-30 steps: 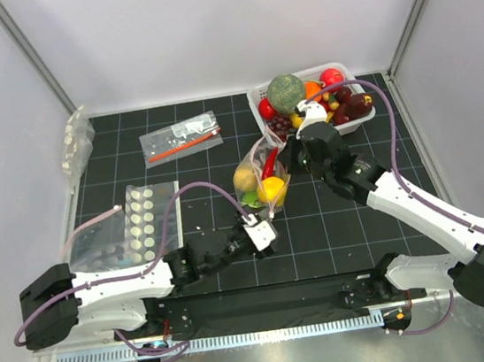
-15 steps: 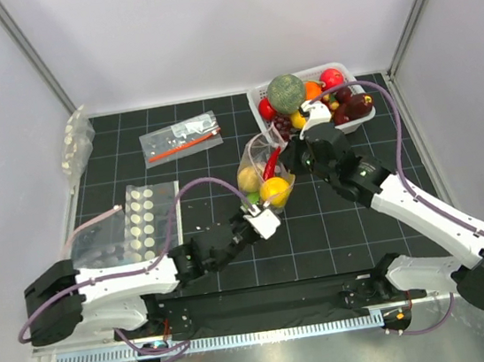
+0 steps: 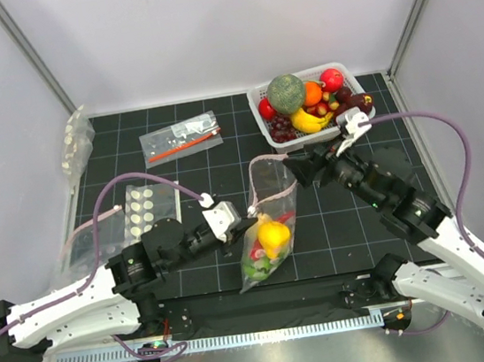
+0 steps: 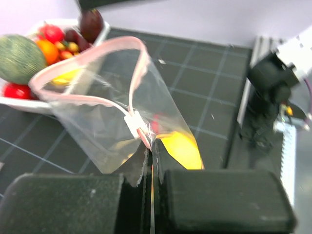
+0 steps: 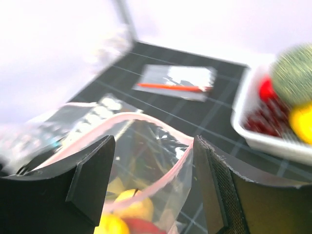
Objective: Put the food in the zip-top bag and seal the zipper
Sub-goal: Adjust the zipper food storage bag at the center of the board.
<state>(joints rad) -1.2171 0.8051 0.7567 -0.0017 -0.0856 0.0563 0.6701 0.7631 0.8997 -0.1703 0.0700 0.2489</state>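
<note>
The zip-top bag (image 3: 267, 204) hangs from my left gripper above the table with its mouth toward the far side, and its pink zipper (image 3: 271, 161) gapes in a loop. Through the clear plastic I see food: a yellow lemon (image 3: 273, 233), a red chili (image 3: 261, 254) and a green fruit (image 3: 256, 270). My left gripper (image 3: 250, 225) is shut on the bag's left edge, pinching the plastic just below the zipper's end (image 4: 134, 124). My right gripper (image 3: 299, 170) stands open beside the mouth. In the right wrist view the pink zipper (image 5: 146, 122) lies between its fingers (image 5: 92, 180) without touching them.
A white basket (image 3: 262, 118) of toy fruit stands at the back right. A clear bag with an orange stick (image 3: 181, 140) lies at the back left, a dotted bag (image 3: 140, 217) at the left, and another bag (image 3: 76, 140) against the left wall.
The left gripper shut on the bag and lifted it. The right gripper let go of the mouth, opened and pulled back to the right.
</note>
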